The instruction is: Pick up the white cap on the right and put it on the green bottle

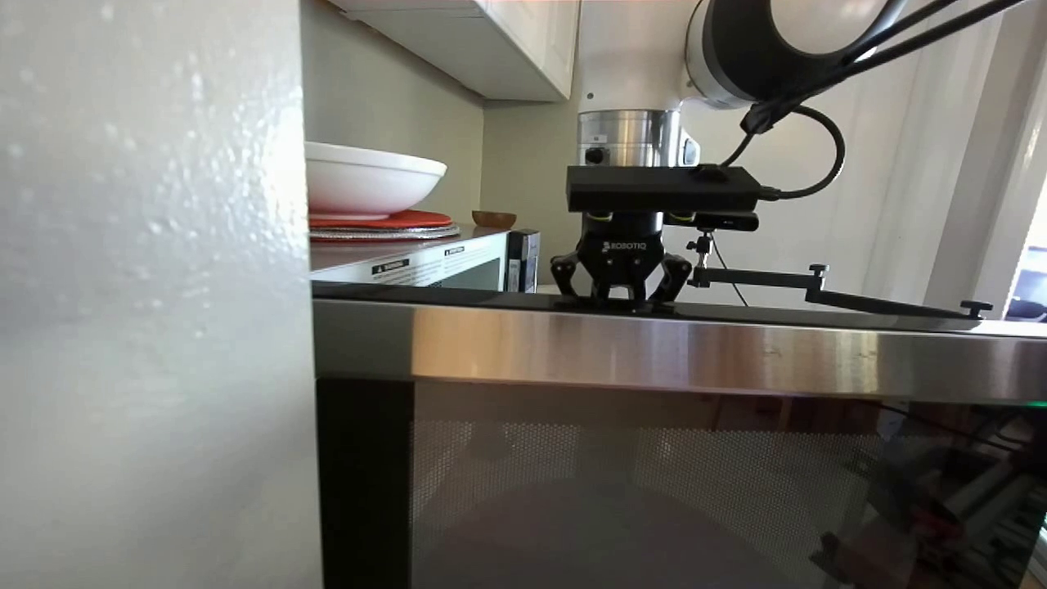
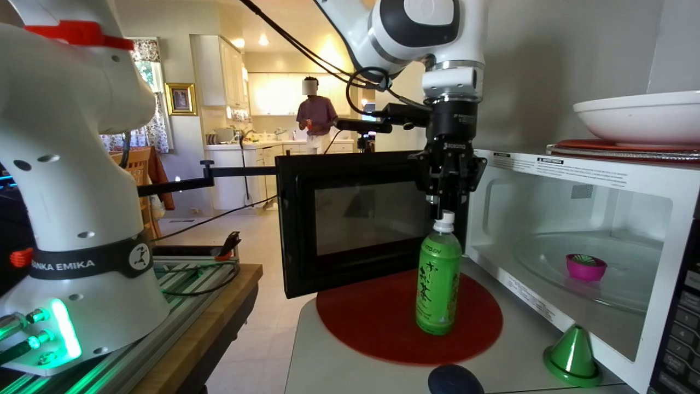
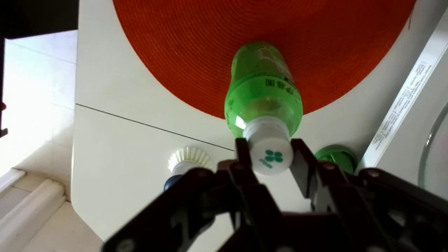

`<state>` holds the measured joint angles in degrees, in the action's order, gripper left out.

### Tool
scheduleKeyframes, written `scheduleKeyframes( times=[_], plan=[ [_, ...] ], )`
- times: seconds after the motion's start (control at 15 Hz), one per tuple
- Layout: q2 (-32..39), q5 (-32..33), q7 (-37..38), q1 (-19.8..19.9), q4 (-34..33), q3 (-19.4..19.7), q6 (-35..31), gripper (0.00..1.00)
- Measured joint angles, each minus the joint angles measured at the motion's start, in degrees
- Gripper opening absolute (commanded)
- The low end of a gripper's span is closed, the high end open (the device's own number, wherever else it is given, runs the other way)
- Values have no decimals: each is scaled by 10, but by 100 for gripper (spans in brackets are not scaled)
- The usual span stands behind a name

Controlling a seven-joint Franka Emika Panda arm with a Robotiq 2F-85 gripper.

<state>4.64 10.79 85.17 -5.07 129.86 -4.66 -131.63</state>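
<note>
Gripper (image 3: 268,154) pointing down, clamped on the white cap (image 3: 271,158) between its fingertips (image 3: 242,151), green bottle (image 2: 437,287) standing directly under cap and gripper, on a red mat (image 2: 366,323)

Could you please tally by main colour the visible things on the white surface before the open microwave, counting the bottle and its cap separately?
Green: 2 (bottle, brimmed cone)
White: 1 (cap)
Red: 1 (round placemat)
Dark blue: 1 (brush, by its knob)
Total: 5

ROBOTIQ marks the jaws' housing (image 1: 624,247), EMIKA the arm (image 2: 82,202) and, seemingly, WARNING the microwave (image 1: 425,261) and ITOEN the bottle (image 2: 439,284).
</note>
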Motion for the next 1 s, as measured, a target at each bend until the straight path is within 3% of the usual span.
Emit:
scheduleKeyframes(
  times=[1.0],
  plan=[
    [36, -5, 209, -16, -54, 0, 58, 8]
  ],
)
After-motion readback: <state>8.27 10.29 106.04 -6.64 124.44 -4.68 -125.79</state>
